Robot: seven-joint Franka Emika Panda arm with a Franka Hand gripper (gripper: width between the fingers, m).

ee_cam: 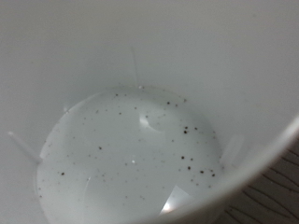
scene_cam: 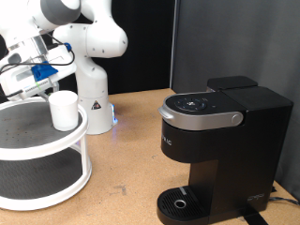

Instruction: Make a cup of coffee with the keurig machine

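The white cup [scene_cam: 64, 109] stands upright on the top tier of a round white shelf [scene_cam: 42, 148] at the exterior view's left. My gripper [scene_cam: 47, 84] hangs just above and beside the cup, at its rim; its fingers are hard to make out. In the wrist view the cup's inside [ee_cam: 131, 154] fills the picture, with dark specks on its bottom, and no fingers show. The black keurig machine [scene_cam: 220, 141] stands at the exterior view's right with its silver-grey lid handle [scene_cam: 202, 117] down. Its round drip tray [scene_cam: 180, 202] has nothing on it.
The arm's white domed base [scene_cam: 94, 103] stands behind the shelf. The shelf has a dark lower tier [scene_cam: 33, 173]. A stretch of brown tabletop [scene_cam: 127, 159] lies between shelf and machine. A black curtain hangs at the back.
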